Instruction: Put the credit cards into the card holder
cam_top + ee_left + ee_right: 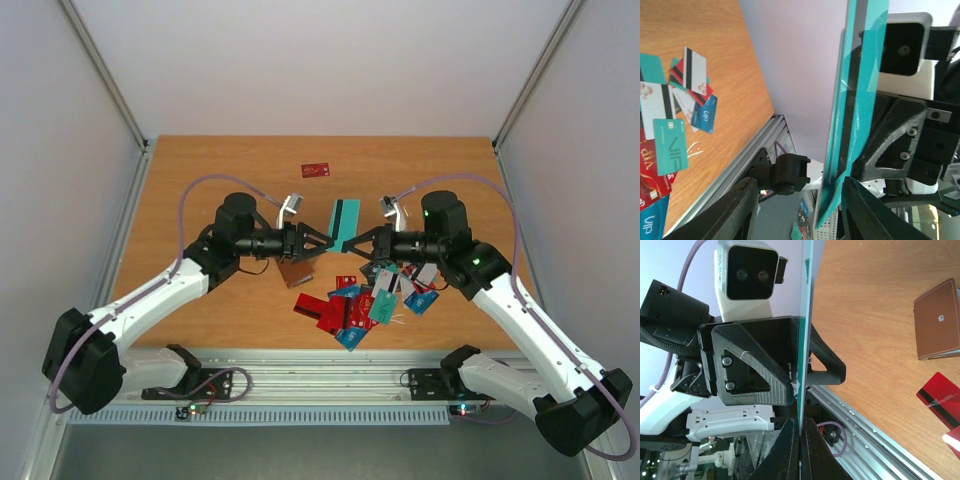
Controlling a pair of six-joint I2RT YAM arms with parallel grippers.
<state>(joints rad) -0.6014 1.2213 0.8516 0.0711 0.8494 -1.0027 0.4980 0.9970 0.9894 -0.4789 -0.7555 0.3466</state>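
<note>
A teal credit card with a dark stripe is held up in the air above the table's middle, and my right gripper is shut on its lower edge. The right wrist view shows that card edge-on, pinched between the closed fingertips of the right gripper. My left gripper faces it with its jaws open. In the left wrist view the card stands between the fingers of the left gripper, close to the right finger. The brown card holder lies flat on the table below the left gripper, its stud showing on the holder.
A pile of red, teal, blue and white cards lies at the near middle of the table, under the right arm. One red card lies alone farther back. The metal rail runs along the near edge.
</note>
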